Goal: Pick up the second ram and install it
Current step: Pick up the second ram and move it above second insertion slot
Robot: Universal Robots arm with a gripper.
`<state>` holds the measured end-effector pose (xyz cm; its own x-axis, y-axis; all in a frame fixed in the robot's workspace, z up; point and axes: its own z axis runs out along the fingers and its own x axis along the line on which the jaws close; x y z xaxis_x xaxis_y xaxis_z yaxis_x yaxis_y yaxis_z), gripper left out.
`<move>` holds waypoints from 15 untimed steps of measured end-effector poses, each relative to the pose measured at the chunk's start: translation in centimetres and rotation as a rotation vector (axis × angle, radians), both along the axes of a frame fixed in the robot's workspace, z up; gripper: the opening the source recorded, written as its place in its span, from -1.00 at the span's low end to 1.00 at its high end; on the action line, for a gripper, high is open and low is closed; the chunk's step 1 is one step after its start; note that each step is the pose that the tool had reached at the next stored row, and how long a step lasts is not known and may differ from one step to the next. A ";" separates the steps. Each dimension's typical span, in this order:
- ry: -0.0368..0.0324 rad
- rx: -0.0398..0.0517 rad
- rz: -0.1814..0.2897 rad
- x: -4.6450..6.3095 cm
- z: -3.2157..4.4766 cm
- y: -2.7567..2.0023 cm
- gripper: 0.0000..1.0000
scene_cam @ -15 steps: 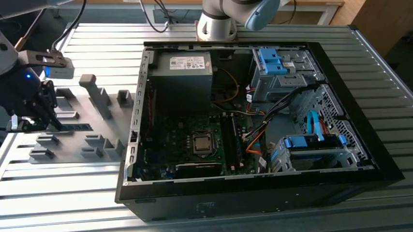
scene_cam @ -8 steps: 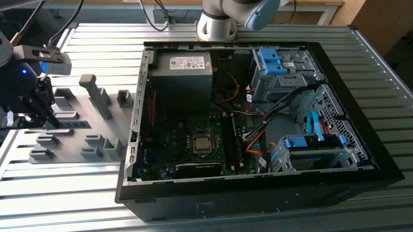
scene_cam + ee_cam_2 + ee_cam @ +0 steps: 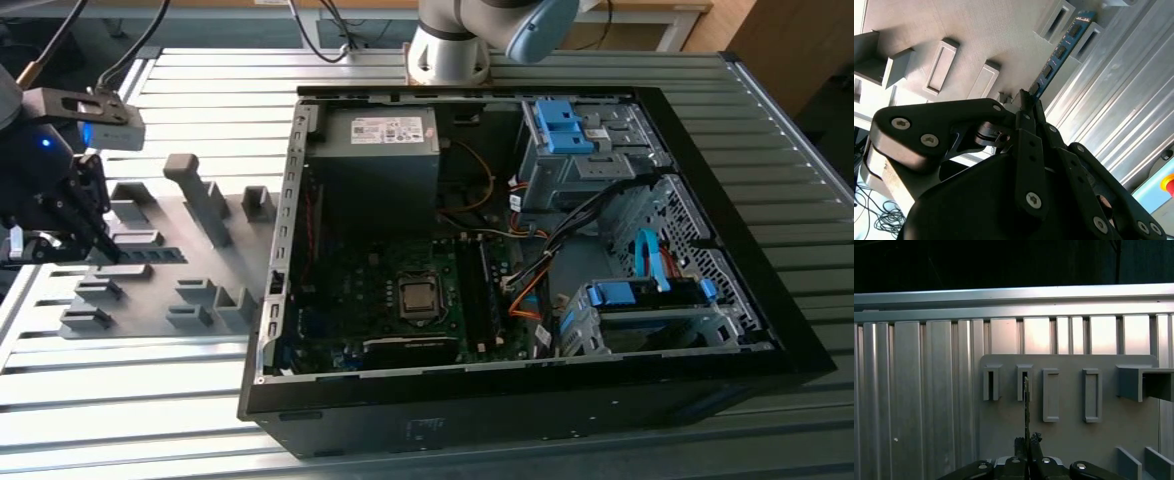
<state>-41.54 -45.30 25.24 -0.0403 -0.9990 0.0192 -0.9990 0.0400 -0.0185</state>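
The second ram (image 3: 1061, 50) is a slim blue-green board with black chips, and my gripper (image 3: 1026, 100) is shut on its near end. In the first wrist view the ram (image 3: 1026, 400) shows edge-on, running from the fingertips (image 3: 1034, 441) to a slotted grey holder block (image 3: 1024, 382). Whether the stick still sits in that slot I cannot tell. In the exterior view the gripper (image 3: 91, 248) is at the far left over the grey holder plate (image 3: 200, 285), with the ram (image 3: 150, 254) just beside it.
An open computer case (image 3: 287, 300) lies at the exterior view's right of the holder plate, its motherboard (image 3: 400, 300) facing up. Blue drive clips (image 3: 558, 125) and orange cables (image 3: 527, 300) are inside. The arm's base (image 3: 447, 50) stands behind the case on the ribbed metal table (image 3: 134, 400).
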 end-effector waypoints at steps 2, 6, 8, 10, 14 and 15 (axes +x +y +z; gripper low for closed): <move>0.0000 0.0000 0.000 0.0 0.00 0.00 -0.72; 0.0002 0.0000 0.000 0.0 0.18 0.00 -0.72; -0.0001 0.0001 0.000 0.0 0.34 0.00 -0.72; -0.0001 0.0001 0.000 0.0 0.49 0.00 -0.72; -0.0002 0.0002 0.000 0.0 0.76 0.00 -0.72; -0.0003 0.0002 0.000 0.0 0.83 0.00 -0.72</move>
